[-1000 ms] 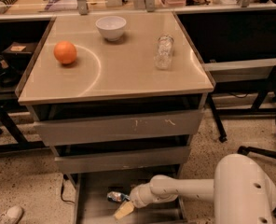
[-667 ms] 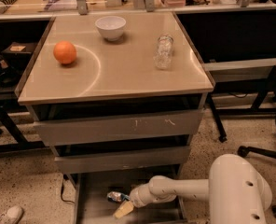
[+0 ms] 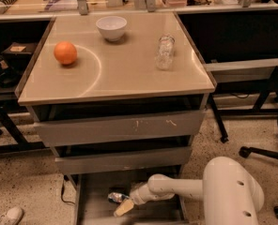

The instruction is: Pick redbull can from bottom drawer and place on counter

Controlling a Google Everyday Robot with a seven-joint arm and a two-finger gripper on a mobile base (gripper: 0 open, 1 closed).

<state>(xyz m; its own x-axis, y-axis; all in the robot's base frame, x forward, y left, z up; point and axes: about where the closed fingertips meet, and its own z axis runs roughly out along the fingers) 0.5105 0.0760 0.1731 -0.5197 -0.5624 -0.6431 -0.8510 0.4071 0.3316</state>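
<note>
The redbull can (image 3: 114,197), small with silver and blue on it, lies on its side on the grey floor of the open bottom drawer (image 3: 94,206). My white arm reaches in from the lower right. My gripper (image 3: 125,204) is low inside the drawer, right beside the can and just to its right, with a pale fingertip (image 3: 123,207) pointing down to the left. The beige counter (image 3: 125,67) tops the grey cabinet above.
On the counter stand an orange ball (image 3: 65,53), a white bowl (image 3: 111,27) and a clear crinkled jar (image 3: 165,52). Two shut grey drawers (image 3: 120,128) sit above the open one. A cluttered bench runs behind. A chair base (image 3: 266,153) stands at the right, a shoe (image 3: 5,217) at the lower left.
The arm has shifted slightly; the gripper stays beside the can in the bottom drawer. The can has not visibly moved.
</note>
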